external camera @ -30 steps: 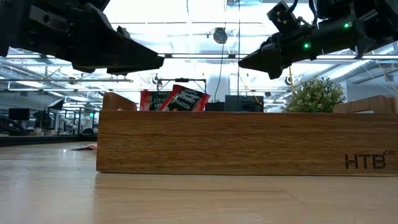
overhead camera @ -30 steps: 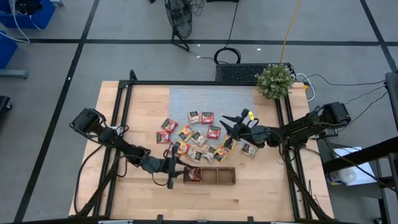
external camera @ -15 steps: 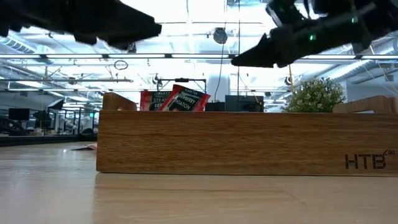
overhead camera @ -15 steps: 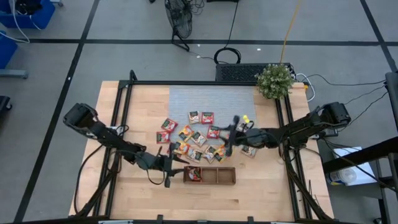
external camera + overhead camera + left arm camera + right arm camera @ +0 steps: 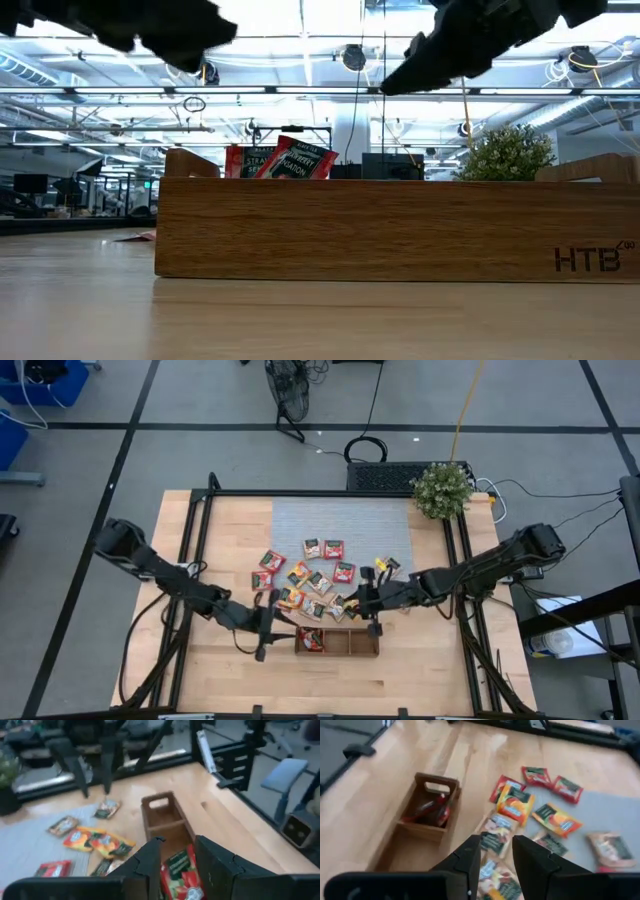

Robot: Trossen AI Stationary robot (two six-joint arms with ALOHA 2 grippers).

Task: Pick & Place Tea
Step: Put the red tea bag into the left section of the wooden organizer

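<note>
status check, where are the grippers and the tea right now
Left gripper open, empty, beside the tray's left end. Right gripper over the loose tea packets, nothing held. Red packets in left compartment. Nothing in the way.

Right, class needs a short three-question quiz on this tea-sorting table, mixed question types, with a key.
1. True or false: the tray holds red packets in one end compartment only.
2. What stands at the table's far right corner? A) a plant B) a kettle C) a cup
3. Fill in: of the left gripper and the right gripper, the one nearer the tray's filled end is the ____ one.
Key: 1 true; 2 A; 3 left.
</note>
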